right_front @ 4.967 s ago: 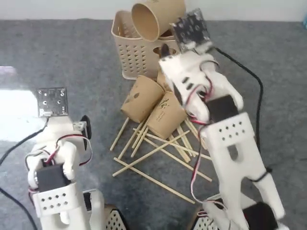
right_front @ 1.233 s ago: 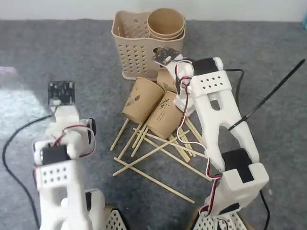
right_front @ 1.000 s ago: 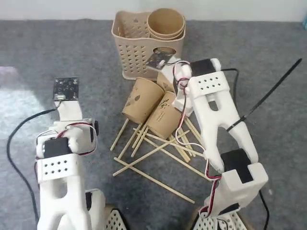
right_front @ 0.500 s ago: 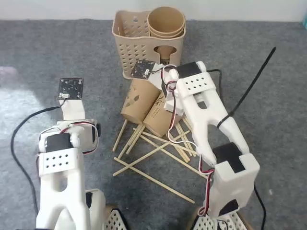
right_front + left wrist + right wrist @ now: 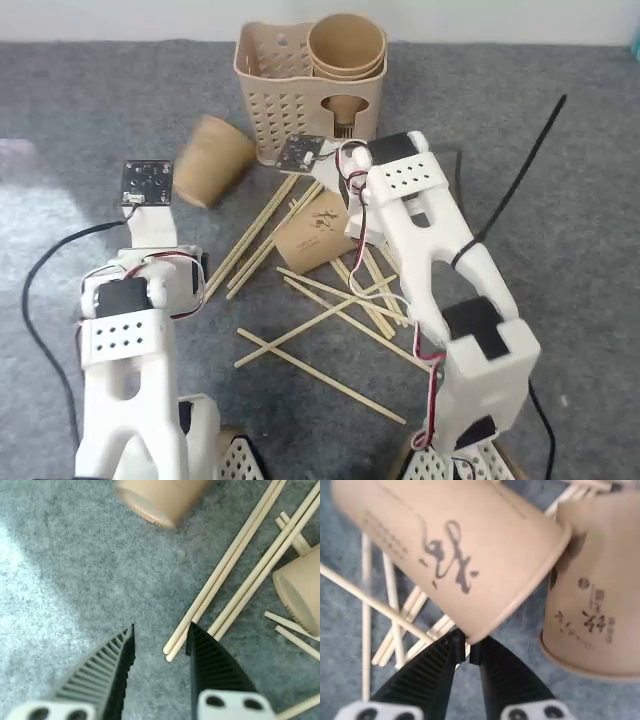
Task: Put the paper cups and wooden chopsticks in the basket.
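Observation:
The beige basket (image 5: 270, 95) stands at the back with stacked paper cups (image 5: 346, 45) inside. One paper cup (image 5: 318, 232) (image 5: 455, 555) lies on its side among scattered wooden chopsticks (image 5: 330, 320). My right gripper (image 5: 465, 645) is shut on its rim, under the right arm (image 5: 405, 200). A second cup (image 5: 595, 605) lies right beside it. Another cup (image 5: 210, 160) (image 5: 160, 500) is blurred, left of the basket, just beyond my left gripper (image 5: 161, 630). That gripper is open over the carpet, with two chopstick ends (image 5: 172, 650) between its fingertips.
Grey carpet (image 5: 560, 120) covers the table. The left arm (image 5: 130, 320) stands at the front left. A black cable tie (image 5: 520, 180) sticks out from the right arm. Open carpet lies left of the left arm and right of the basket.
One cup has rolled left, away from the pile toward the left arm. The other cup has turned, and several chopsticks have shifted toward the basket. The right arm has come down over the cups.

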You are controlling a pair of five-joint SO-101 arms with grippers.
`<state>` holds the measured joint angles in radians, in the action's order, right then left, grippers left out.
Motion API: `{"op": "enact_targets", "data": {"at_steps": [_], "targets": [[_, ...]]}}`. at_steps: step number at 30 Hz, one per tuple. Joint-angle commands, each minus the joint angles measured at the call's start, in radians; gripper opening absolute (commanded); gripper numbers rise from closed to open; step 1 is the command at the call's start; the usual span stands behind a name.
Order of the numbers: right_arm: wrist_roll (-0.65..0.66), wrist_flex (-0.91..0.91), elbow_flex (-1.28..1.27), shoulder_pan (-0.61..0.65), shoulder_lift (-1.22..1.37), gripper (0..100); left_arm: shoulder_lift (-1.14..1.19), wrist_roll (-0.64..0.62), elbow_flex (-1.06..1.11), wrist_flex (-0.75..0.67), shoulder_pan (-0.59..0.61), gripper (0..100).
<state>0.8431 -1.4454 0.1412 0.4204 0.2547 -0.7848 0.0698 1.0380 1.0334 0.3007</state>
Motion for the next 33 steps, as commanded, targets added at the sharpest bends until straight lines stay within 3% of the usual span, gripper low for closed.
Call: {"op": "enact_targets", "data": {"at_steps": [1,9,18,33], "targets": [[-0.015,-0.054,0.015,0.038,-0.17,0.9,-0.006,0.014,-0.038,-0.026,-0.006,16],[-0.015,-0.148,0.014,0.061,-0.348,0.9,-0.006,0.014,-0.038,-0.026,-0.005,16],[-0.009,-0.171,0.021,0.054,-0.369,0.9,0.0,0.011,-0.038,-0.04,-0.002,16],[0.057,0.234,0.037,0.053,-0.674,0.8,0.0,0.009,-0.036,-0.04,0.0,16]]}}
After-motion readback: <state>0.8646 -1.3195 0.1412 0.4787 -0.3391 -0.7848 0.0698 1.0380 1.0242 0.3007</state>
